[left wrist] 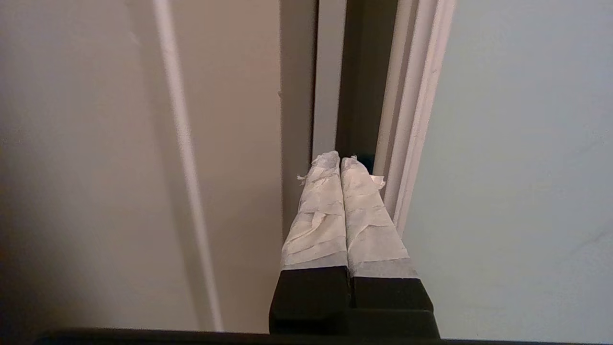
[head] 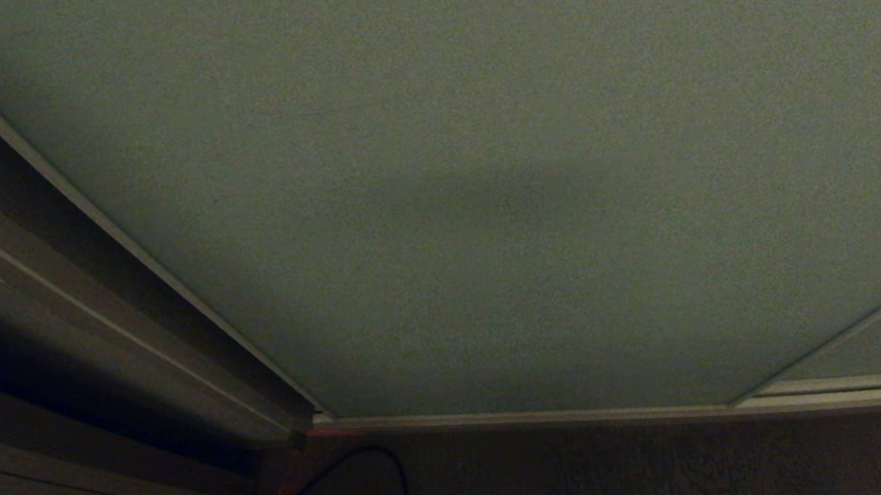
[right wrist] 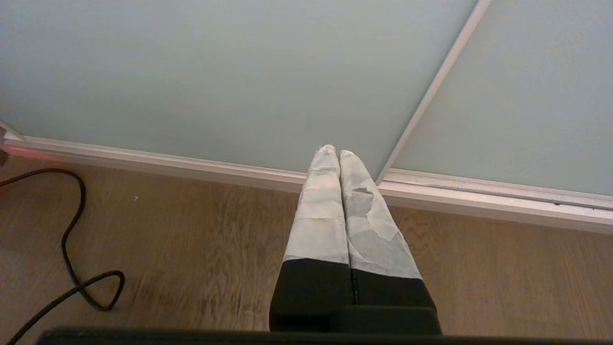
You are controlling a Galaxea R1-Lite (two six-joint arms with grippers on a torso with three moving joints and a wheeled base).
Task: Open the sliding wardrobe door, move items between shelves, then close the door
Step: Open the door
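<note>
The pale grey-green sliding wardrobe door (head: 482, 179) fills the head view; neither arm shows there. In the left wrist view the same door (left wrist: 517, 167) has its off-white rim (left wrist: 412, 120) beside a narrow dark gap (left wrist: 364, 81). My left gripper (left wrist: 340, 159) is shut and empty, its taped fingertips pointing at that gap next to the rim. My right gripper (right wrist: 334, 151) is shut and empty, hanging low over the wooden floor before the door (right wrist: 215, 72). The items and the shelves are hidden.
The wardrobe's beige side frame (left wrist: 143, 167) stands left of the gap. A bottom rail (right wrist: 479, 201) runs along the wooden floor (right wrist: 191, 249). A black cable (right wrist: 72, 239) loops on the floor, the same cable (head: 382, 479) by the door's lower corner. A second door panel (right wrist: 527, 96) adjoins.
</note>
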